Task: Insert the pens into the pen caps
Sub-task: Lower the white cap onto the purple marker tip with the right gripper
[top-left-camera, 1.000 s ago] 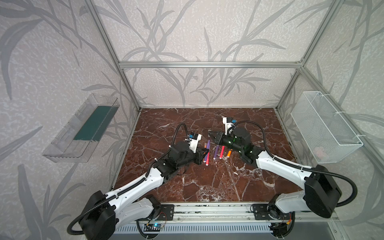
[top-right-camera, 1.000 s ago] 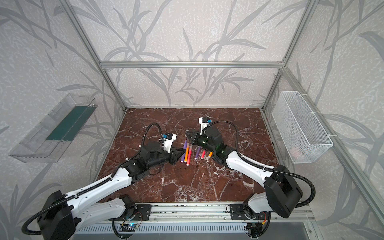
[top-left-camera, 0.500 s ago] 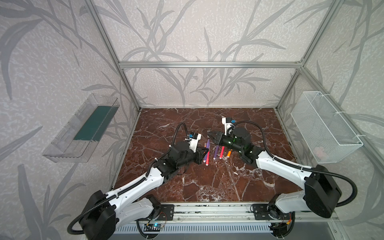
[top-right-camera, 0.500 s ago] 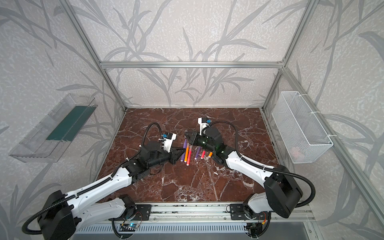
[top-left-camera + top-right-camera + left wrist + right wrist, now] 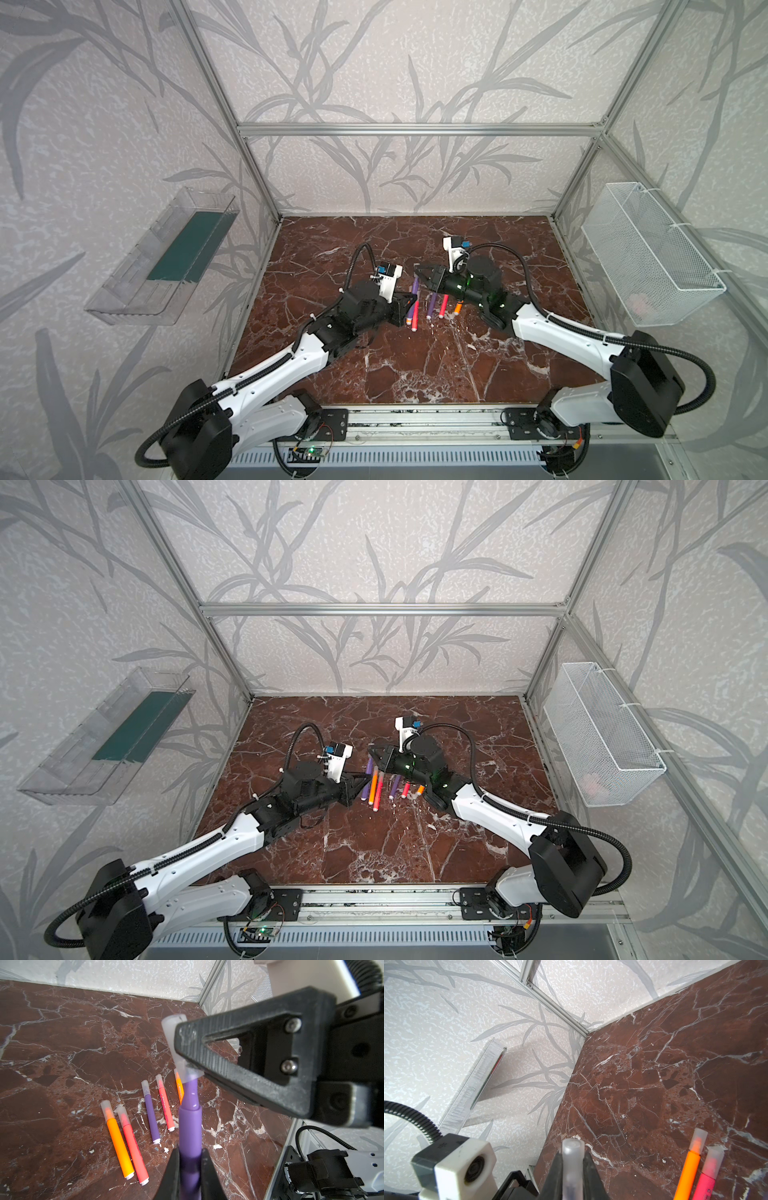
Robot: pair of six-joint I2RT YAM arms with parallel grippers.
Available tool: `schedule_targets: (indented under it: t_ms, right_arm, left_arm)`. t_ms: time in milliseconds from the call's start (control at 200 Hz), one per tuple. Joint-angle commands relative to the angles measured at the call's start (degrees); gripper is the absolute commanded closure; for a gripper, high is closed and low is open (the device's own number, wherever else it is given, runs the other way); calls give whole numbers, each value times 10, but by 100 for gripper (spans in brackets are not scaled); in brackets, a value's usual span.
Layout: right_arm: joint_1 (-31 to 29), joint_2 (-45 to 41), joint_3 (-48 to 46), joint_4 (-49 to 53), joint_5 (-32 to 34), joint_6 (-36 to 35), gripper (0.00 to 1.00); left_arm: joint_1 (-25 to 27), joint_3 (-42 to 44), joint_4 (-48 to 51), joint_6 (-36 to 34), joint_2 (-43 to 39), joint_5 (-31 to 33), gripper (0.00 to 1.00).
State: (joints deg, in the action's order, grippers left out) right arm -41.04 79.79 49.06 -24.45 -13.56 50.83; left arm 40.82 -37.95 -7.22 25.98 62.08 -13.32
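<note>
Top views, setting: you look down on a red-brown marble table (image 5: 415,365) inside a walled frame. Your two arms reach in from the near edge and meet near its middle.
Top views, left gripper: your left gripper (image 5: 409,305) is clamped on a purple pen (image 5: 366,781) that points away from you, toward the other arm.
Top views, right gripper: your right gripper (image 5: 419,272) sits at the pen's far end. What it holds is too small to make out here.
Top views, other pens: five capped pens (image 5: 395,785) lie side by side on the marble, just right of the held one.
Left wrist view, pen: the purple pen (image 5: 190,1126) rises from between the closed left jaws. Its tip sits inside the mouth of a translucent pen cap (image 5: 173,1028) – the narrow neck shows below the cap's rim.
Left wrist view, right gripper: the black right gripper (image 5: 182,1043) grips the cap across its side.
Left wrist view, table: beyond lie the five capped pens (image 5: 151,1113), roughly parallel. An orange and a pink-red one touch, then come purple, pink-red and orange, the last partly hidden by the held pen.
Right wrist view, cap: the pen cap (image 5: 573,1149) is pinched between the right gripper's (image 5: 573,1167) jaws – its rounded end pokes past their tips.
Right wrist view, table: an orange and a pink capped pen lie side by side on the marble.
</note>
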Motion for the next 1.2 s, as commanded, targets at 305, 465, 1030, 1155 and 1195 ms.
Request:
schedule_targets:
  t_ms: [305, 465, 1030, 1155, 1195]
  right_arm:
    - [-17, 19, -14, -60, -10, 14, 100]
    - [-20, 18, -32, -91, -5, 13, 100]
    - [-20, 8, -103, -269, -28, -1, 100]
    - [-20, 6, -106, -296, -50, 6, 100]
    - [-20, 2, -108, -298, -57, 4, 100]
  left_arm:
    - [-15, -17, -67, 38, -5, -17, 100]
    - [-39, -12, -100, 70, 1, -49, 100]
    - [-95, 8, -178, 146, 2, -141, 100]
    - [-115, 15, -203, 169, 6, -168, 100]
    - [-121, 18, -211, 175, 6, -174, 100]
